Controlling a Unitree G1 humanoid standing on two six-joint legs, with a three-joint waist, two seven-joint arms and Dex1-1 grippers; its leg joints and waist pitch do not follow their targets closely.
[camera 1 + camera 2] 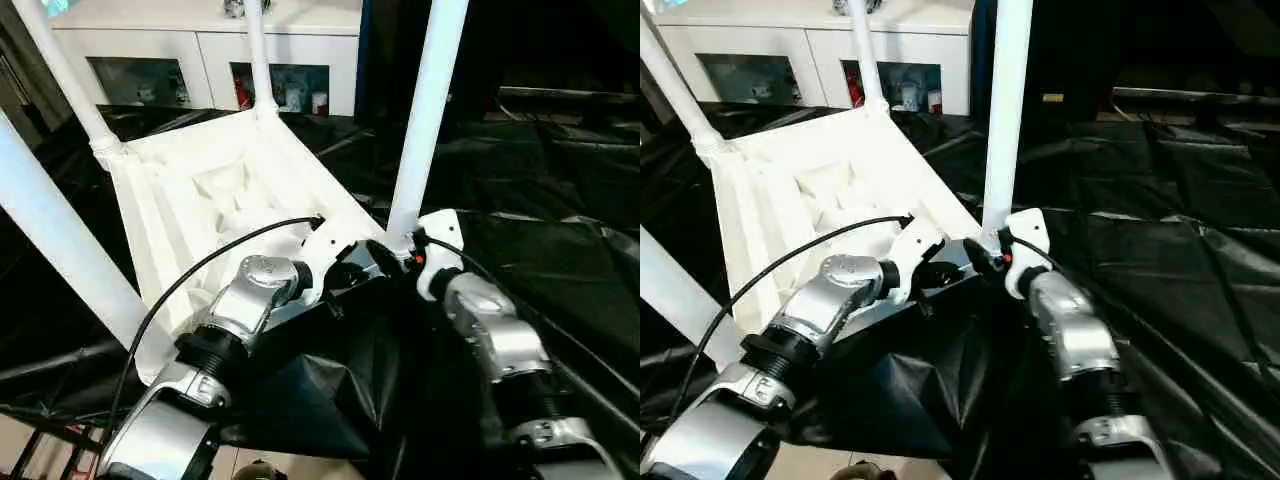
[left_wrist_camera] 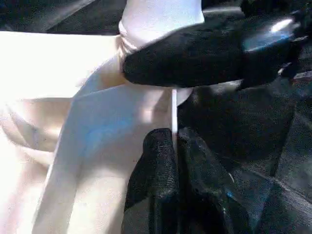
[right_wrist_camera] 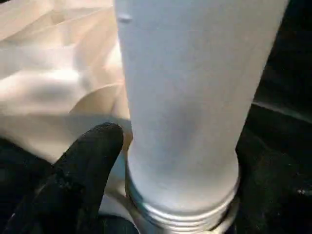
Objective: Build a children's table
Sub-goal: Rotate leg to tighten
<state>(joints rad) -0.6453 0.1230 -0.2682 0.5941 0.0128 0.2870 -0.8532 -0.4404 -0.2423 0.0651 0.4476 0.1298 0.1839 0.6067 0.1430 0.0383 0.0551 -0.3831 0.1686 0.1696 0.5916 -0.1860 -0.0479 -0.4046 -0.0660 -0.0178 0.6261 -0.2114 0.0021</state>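
I am pinching my left end effector [image 2: 173,146] together on the rim of the white ribbed plastic tabletop [image 1: 215,195], lying upside down on the black-draped counter [image 1: 560,250]. My right end effector [image 1: 400,257] is standing apart around the long white tapered tube leg [image 1: 428,115] at its corner socket; I should be keeping that leg upright while seating it.

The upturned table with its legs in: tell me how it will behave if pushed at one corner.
The table is probably light: thin ribbed plastic. It may slide on the black cloth rather than tip, being broad and flat. The legs would likely sway, being long.
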